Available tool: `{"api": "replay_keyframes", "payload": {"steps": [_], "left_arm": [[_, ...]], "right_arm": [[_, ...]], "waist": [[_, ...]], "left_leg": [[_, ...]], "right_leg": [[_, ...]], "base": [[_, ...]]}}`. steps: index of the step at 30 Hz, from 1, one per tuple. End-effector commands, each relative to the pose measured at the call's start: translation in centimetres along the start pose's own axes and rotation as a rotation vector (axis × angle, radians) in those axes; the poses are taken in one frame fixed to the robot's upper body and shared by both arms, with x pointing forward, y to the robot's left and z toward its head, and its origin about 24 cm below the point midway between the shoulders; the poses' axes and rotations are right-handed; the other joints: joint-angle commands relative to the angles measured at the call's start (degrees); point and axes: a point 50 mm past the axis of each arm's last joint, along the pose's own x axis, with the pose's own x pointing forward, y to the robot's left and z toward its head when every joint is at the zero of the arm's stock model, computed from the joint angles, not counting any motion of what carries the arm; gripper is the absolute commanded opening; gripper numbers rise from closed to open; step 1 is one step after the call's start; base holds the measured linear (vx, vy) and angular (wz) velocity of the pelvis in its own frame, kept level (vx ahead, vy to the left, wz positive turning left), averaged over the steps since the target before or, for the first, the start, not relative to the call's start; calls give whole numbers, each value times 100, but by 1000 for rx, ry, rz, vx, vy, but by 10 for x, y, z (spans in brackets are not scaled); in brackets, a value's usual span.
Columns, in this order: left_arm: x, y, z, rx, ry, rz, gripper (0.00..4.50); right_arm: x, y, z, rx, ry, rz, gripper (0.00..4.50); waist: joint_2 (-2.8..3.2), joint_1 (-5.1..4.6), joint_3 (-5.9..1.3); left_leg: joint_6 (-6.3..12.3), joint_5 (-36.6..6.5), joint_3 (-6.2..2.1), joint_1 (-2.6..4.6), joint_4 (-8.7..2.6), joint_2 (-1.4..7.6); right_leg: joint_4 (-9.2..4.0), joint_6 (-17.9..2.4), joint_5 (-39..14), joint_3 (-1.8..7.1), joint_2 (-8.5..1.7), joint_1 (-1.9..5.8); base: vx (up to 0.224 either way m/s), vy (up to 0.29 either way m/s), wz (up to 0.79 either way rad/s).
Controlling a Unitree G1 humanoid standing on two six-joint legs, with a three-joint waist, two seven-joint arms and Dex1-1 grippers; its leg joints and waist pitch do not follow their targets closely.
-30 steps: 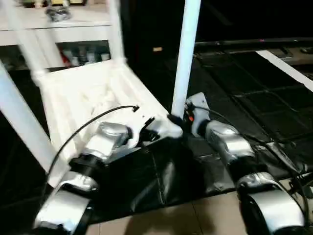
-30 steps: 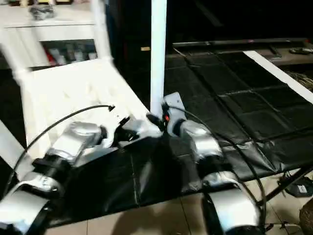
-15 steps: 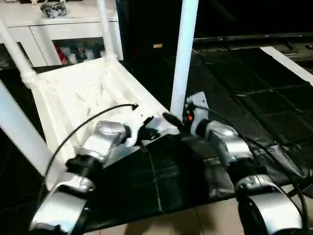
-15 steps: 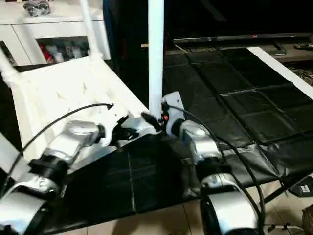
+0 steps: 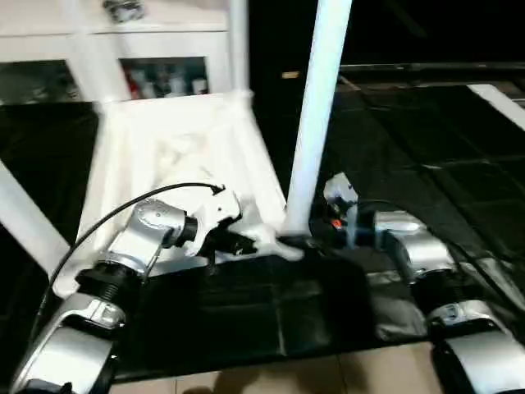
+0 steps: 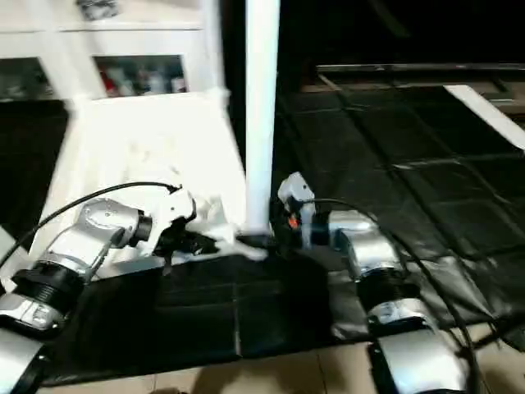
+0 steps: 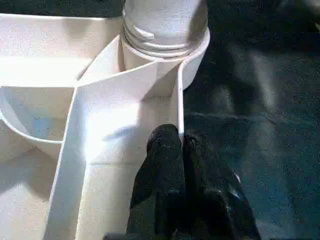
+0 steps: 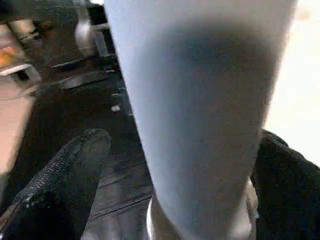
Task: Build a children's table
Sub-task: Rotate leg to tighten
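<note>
A black sheet (image 5: pixel 328 312) covers the work surface, with pale floor tiles (image 5: pixel 312 377) along its near edge and a white cabinet with glass doors (image 5: pixel 123 57) at about eleven o'clock in the head views. At the centre, the left gripper (image 7: pixel 182 142) has its black fingers (image 7: pixel 165 165) pressed together, pinching the thin white side wall at the near corner of the upturned table top (image 5: pixel 176 164). Just beyond its tips stands the round corner socket (image 7: pixel 192 55), with a leg (image 5: pixel 316 115) seated upright in it. The right gripper (image 8: pixel 185 170) straddles the base of that leg from three o'clock, its fingers (image 8: pixel 70 165) spread on either side and apart from the tube. Outward, the ribbed underside of the top stretches toward eleven o'clock. Another leg (image 5: pixel 238 49) rises from the far corner at twelve o'clock, and a further one (image 5: pixel 29 217) slants past at nine o'clock.
</note>
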Motion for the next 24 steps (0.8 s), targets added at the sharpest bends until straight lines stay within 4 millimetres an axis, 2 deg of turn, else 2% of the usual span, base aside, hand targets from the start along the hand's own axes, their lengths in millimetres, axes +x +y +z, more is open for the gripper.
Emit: {"api": "replay_keyframes", "payload": {"steps": [1, 7, 8, 11, 12, 17, 18, 21, 24], "left_arm": [[10, -13, 6, 76, 23, -163, 0], [8, -18, 2, 100, 65, -225, 0], [8, -19, 1, 102, 71, -232, 0], [6, -21, -1, 106, 82, -242, 0], [6, -21, -1, 106, 82, -242, 0], [5, -22, -2, 109, 88, -245, 0], [5, -22, -2, 109, 88, -245, 0], [6, -22, -2, 109, 89, -246, 0], [6, -22, -2, 109, 87, -244, 0]], "right_arm": [[-6, 5, 0, -31, 38, 94, 447], [-8, 8, -1, -17, 54, 170, 447], [-8, 9, -1, -10, 56, 189, 430], [-6, 12, -2, 10, 63, 230, 430], [-6, 12, -2, 10, 63, 230, 401], [-4, 14, -5, 23, 73, 255, 387], [-4, 14, -5, 23, 74, 255, 357], [-4, 16, -6, 29, 78, 262, 346], [-5, 17, -6, 41, 77, 268, 310]], "waist": [[-11, -32, -400], [-19, -1, -391], [-33, -2, -392], [-31, 3, -397], [-32, 5, -399], [-39, 5, -400], [-38, 6, -403], [-42, 3, -405], [-42, 4, -410]], "left_leg": [[495, -941, 71, 34, -335, 96], [383, -1026, 68, 30, -342, 95], [384, -1013, 69, 25, -341, 95], [361, -999, 66, 28, -339, 97], [372, -967, 65, 30, -336, 96], [348, -946, 70, 27, -329, 91], [346, -931, 69, 27, -329, 92], [360, -889, 73, 27, -322, 91], [374, -846, 75, 23, -313, 87]], "right_leg": [[-256, -1613, -597, 190, -226, 367], [-284, -1494, -998, 201, -243, 364], [-283, -1486, -1000, 200, -241, 366], [-279, -1472, -1007, 198, -239, 362], [-266, -1484, -956, 195, -231, 359], [-271, -1455, -1014, 198, -235, 356], [-268, -1455, -1004, 197, -237, 361], [-260, -1454, -947, 196, -225, 357], [-251, -1454, -878, 198, -222, 359]], "base": [[0, 0, 0], [0, 0, 0], [0, 0, 0], [0, 0, 0], [0, 0, 0], [0, 0, 0], [0, 0, 0], [0, 0, 0], [0, 0, 0]]}}
